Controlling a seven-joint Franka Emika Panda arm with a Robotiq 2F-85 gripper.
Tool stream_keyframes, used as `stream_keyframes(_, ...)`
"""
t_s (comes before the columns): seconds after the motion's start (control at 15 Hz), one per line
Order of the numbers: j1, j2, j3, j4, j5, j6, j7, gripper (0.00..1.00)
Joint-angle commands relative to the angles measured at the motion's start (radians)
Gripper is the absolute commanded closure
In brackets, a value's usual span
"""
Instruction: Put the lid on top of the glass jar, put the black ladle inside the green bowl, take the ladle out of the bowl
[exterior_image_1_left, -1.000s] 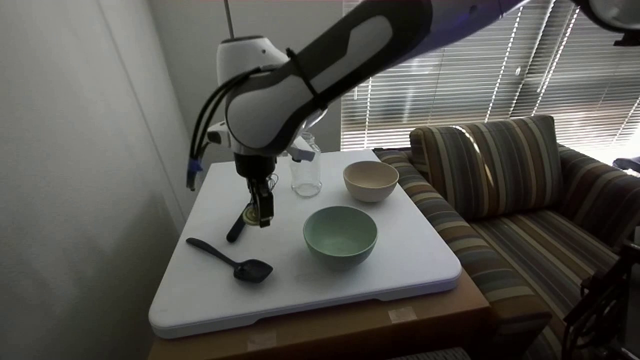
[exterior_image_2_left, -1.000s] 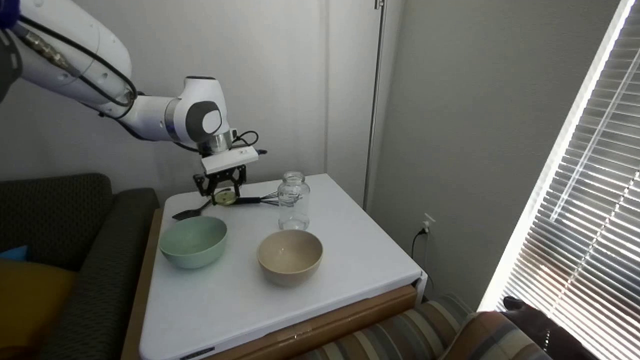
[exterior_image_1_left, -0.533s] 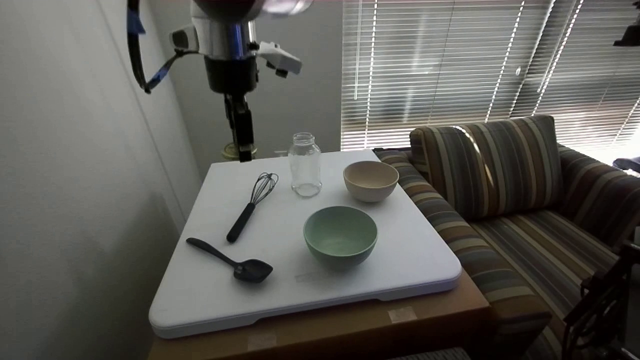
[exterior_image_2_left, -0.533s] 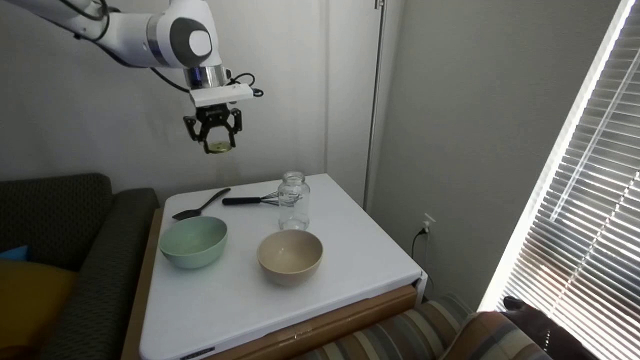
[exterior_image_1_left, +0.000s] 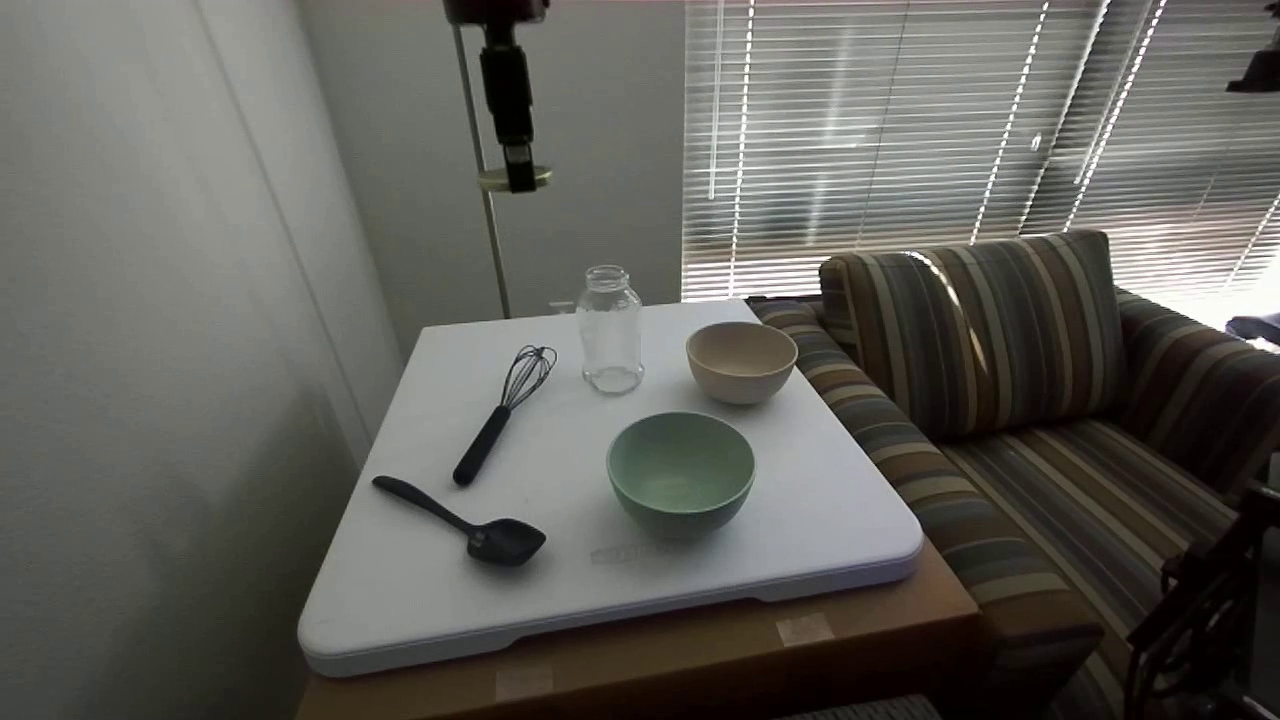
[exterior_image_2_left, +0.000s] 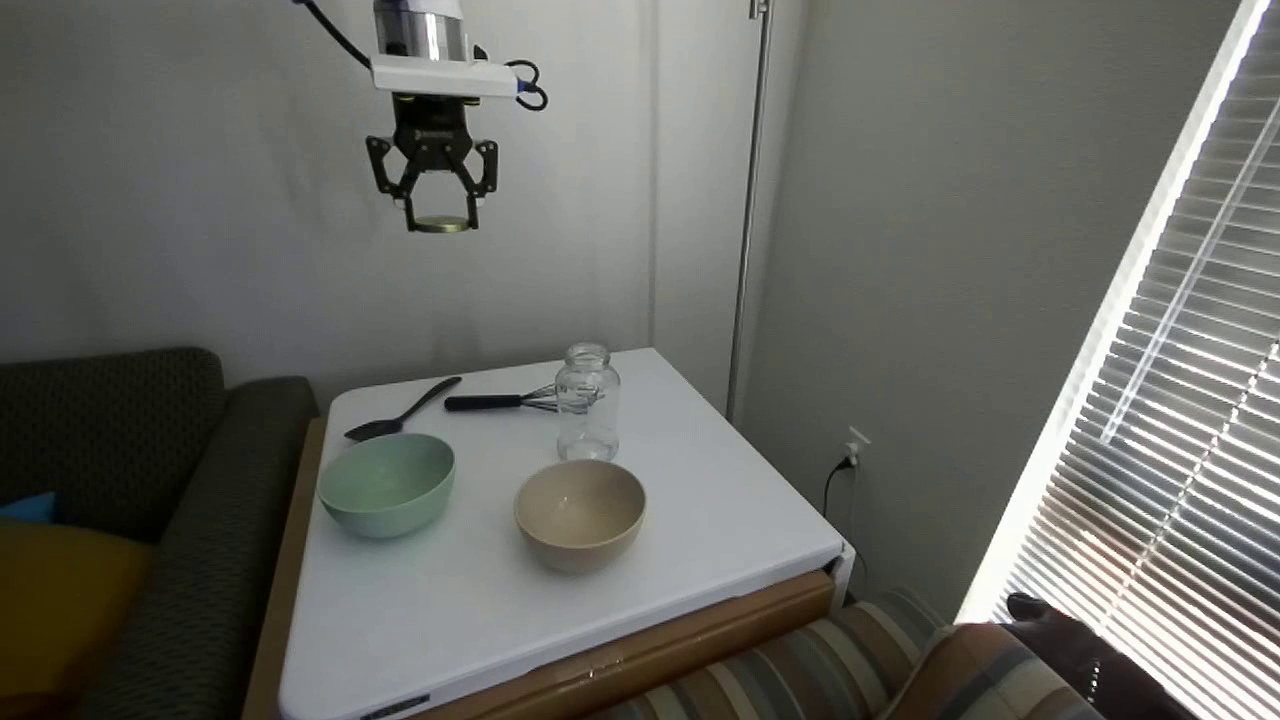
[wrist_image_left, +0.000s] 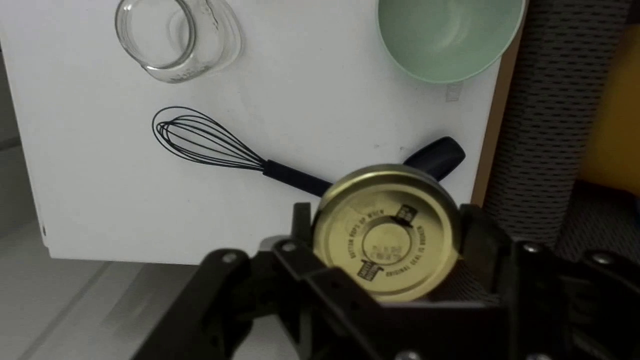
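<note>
High above the white table, my gripper (exterior_image_2_left: 441, 222) is shut on the lid (wrist_image_left: 385, 245), a round gold-olive disc pinched at its rim and roughly level. The clear glass jar (exterior_image_1_left: 611, 340) stands upright and uncovered towards the back of the table; the wrist view shows its mouth at upper left. The black ladle (exterior_image_1_left: 505, 541) lies flat near the table's front left in that exterior view. In the wrist view the lid partly covers the ladle (wrist_image_left: 436, 157). To the ladle's right is the pale green bowl (exterior_image_1_left: 680, 515), with nothing in it.
A black whisk (exterior_image_1_left: 483, 445) lies between ladle and jar. The cream bowl (exterior_image_2_left: 580, 545) stands beside the jar. The white table (exterior_image_1_left: 420, 610) has walls along its far sides. A striped sofa (exterior_image_1_left: 860, 400) adjoins one edge, a dark couch (exterior_image_2_left: 200, 500) another.
From just over the whisk, my gripper has risen well above the table, carrying the lid. The lid was tilted and is now nearly level. Jar, ladle and bowls have not moved.
</note>
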Motion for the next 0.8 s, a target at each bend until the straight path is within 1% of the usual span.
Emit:
stream_keyframes(0.0,-0.029,0.085,-0.025,0.158,0.044,-0.040,0.004,0.53)
stream_keyframes(0.07,-0.049,0.086,-0.014,0.151,0.036,-0.013,0.005,0.53)
stream_keyframes(0.2,-0.078,0.104,-0.010,0.175,0.046,0.010,0.010,0.53)
stream_keyframes(0.33,-0.103,0.098,0.029,0.178,0.097,0.024,0.010,0.53)
stream_keyframes(0.4,-0.083,0.083,-0.007,0.139,0.057,0.015,0.007,0.28)
stream_keyframes(0.53,-0.098,0.085,0.011,0.152,0.080,0.020,0.007,0.28)
stream_keyframes(0.73,-0.096,0.085,0.020,0.159,0.082,0.020,0.008,0.28)
